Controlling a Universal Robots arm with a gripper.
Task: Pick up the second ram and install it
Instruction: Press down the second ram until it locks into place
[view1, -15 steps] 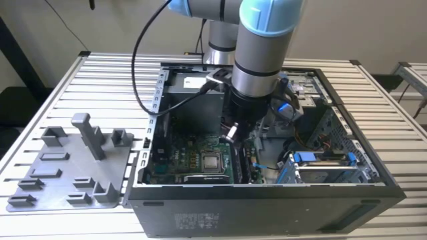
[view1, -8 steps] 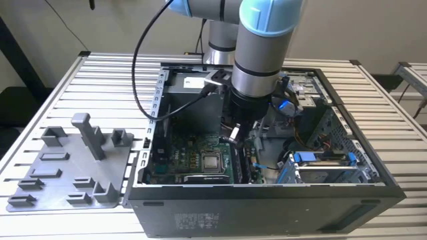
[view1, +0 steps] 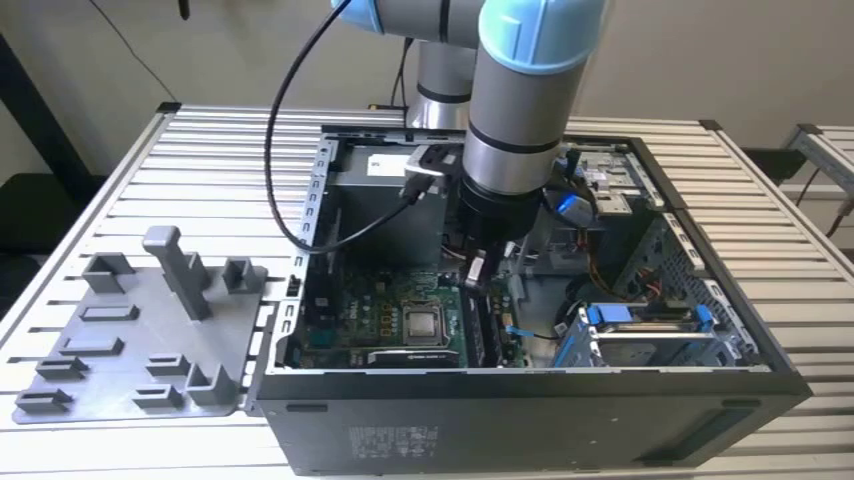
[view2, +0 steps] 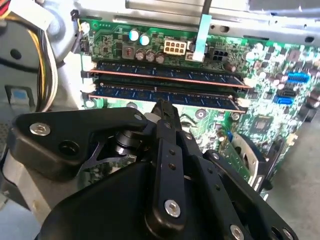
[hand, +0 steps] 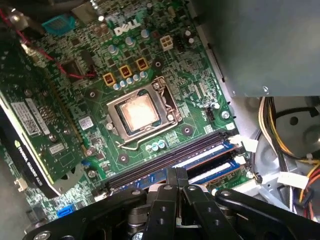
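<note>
Inside the open computer case, two memory sticks sit side by side in their slots; the second ram lies directly below the gripper, whose jaws appear closed and empty.

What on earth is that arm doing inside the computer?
The robot arm has reached down into an open computer case lying on a slatted table. Its gripper sits right above the memory slots on the green motherboard. In the second wrist view, two memory sticks lie side by side in their slots; the nearer one, the second ram, is directly under the gripper's tip. A grey holder tray sits on the table at the exterior view's left.
</note>
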